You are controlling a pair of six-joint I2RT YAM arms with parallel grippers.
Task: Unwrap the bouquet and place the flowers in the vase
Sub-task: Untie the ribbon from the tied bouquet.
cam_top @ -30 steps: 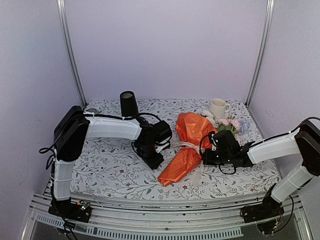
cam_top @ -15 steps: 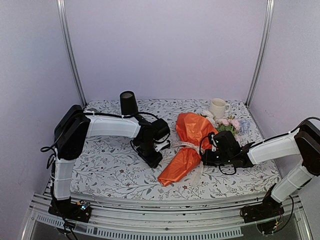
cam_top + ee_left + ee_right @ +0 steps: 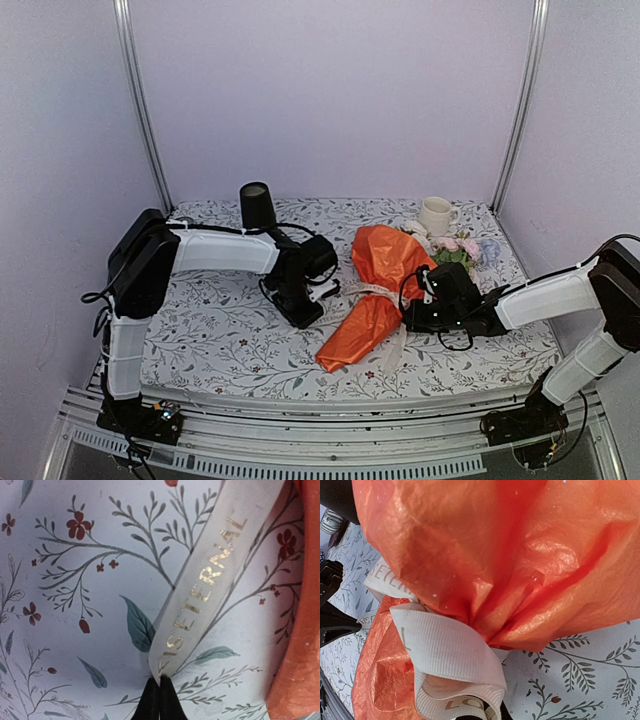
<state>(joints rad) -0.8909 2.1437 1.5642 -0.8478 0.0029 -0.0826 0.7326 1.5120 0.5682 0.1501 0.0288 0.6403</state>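
The bouquet [image 3: 375, 285] is lying mid-table, well apart from the vase [image 3: 257, 207]. Its ribbon [image 3: 210, 580] end is being pinched by the left claw [image 3: 159, 700], shut tight on it. A slow, straight pull away from the knot is being called for, so the bundle is not being dragged. The right claw [image 3: 410, 308] is being held shut beside the bow. What it grips is being hidden.

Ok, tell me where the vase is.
Top view: the vase stands upright at the back left of the table, just behind the left arm, left of the bouquet and mug.
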